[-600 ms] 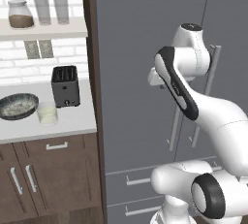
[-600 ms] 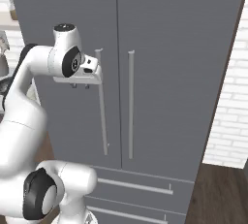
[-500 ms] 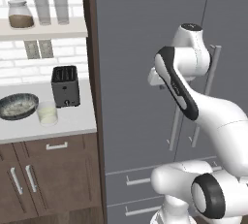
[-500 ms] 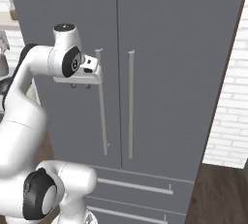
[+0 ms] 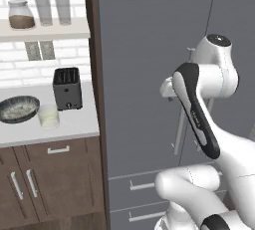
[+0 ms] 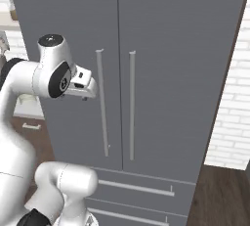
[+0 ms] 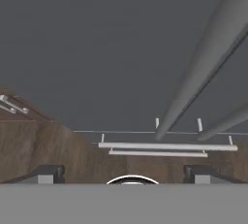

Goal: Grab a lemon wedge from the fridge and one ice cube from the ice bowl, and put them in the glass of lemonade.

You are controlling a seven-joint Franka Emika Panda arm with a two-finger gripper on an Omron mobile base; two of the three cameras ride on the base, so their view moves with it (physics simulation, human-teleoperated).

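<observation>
**Inspector:** Kitchen wall first, white brick on the left. Report the shelf (image 5: pixel 45 30).

**Assistant:** One jar (image 5: pixel 21 15) with brown contents, then two tall glasses (image 5: pixel 52 8), all upright. Below, the counter (image 5: pixel 74 122) carries three items. Far left sits the bowl (image 5: pixel 19 108), dark rim, pale speckled inside. Just beside it, to its right, stands the lemonade (image 5: pixel 49 116), upright. Behind that stands the toaster (image 5: pixel 67 88).

**Inspector:** Any ice or lemon wedge visible?

**Assistant:** Contents of the bowl are too small to make out. No comment on the wedge.

**Inspector:** Next to the right.

**Assistant:** A brown cabinet panel (image 5: pixel 95 99), then the fridge (image 6: pixel 176 49). Both doors shut, two drawers below also shut.

**Inspector:** Gripper position?

**Assistant:** The gripper (image 7: pixel 123 170) is raised in front of the left door, near the left handle (image 6: pixel 102 102), not touching it. The hand camera looks down the door face, the handle running past on its right.

**Inspector:** Jaws?

**Assistant:** Fingertips (image 7: pixel 47 173) stand wide apart, nothing between them.
</observation>
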